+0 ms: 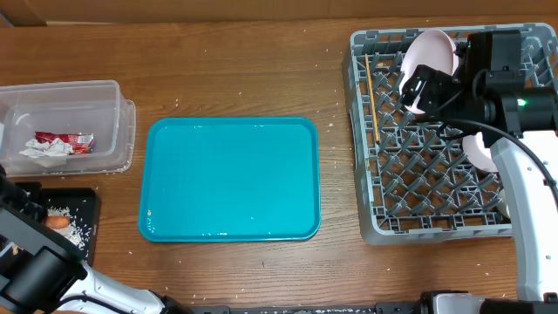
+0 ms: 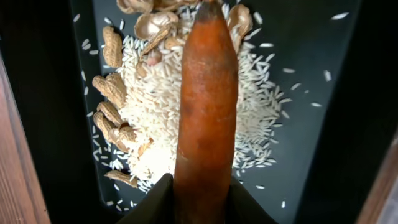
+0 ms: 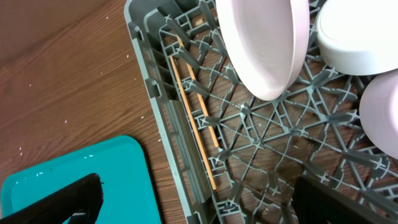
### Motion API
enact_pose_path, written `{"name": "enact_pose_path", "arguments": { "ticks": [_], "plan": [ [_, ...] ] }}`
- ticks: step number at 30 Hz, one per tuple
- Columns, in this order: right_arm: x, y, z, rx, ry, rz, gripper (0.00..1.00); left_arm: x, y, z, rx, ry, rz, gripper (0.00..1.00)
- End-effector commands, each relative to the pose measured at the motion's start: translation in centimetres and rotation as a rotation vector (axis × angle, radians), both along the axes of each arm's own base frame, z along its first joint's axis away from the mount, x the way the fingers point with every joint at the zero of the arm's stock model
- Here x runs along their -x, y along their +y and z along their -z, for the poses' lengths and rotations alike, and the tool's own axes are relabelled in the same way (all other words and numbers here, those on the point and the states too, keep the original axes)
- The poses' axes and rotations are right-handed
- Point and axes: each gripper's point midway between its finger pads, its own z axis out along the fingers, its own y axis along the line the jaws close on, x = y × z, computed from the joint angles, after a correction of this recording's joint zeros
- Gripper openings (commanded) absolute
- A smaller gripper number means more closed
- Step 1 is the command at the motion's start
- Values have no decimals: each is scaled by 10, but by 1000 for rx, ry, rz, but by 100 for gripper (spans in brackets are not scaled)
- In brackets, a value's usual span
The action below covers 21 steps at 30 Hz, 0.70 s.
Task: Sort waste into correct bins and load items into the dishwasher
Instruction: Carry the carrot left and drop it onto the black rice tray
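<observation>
An orange carrot stick stands between the fingers of my left gripper, which is shut on it. Its far tip lies over a heap of rice and peanut shells on the black tray. The clear tub holds a red wrapper and white tissue. In the grey dish rack stand a white plate, two bowls and chopsticks. My right gripper hangs open over the rack's left edge, holding nothing.
A teal serving tray lies on the wooden table between the bins and the rack. Scattered rice grains dot the wood. My left arm covers the table's lower left corner.
</observation>
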Motion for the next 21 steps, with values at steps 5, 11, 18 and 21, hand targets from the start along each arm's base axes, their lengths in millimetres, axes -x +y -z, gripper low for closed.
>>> {"name": "enact_pose_path", "arguments": {
  "ticks": [5,11,18,21],
  "plan": [
    [-2,-1,-3,7,-13,6,100,6,3,0,-26,29,-7,48],
    [-2,-1,-3,7,-13,6,100,1,-2,1,3,2,-2,49],
    [-2,-1,-3,7,-13,6,100,-61,-31,-30,144,-273,165,49],
    [-2,-1,-3,7,-13,5,100,-74,-36,-65,99,-308,209,49]
  ]
}}
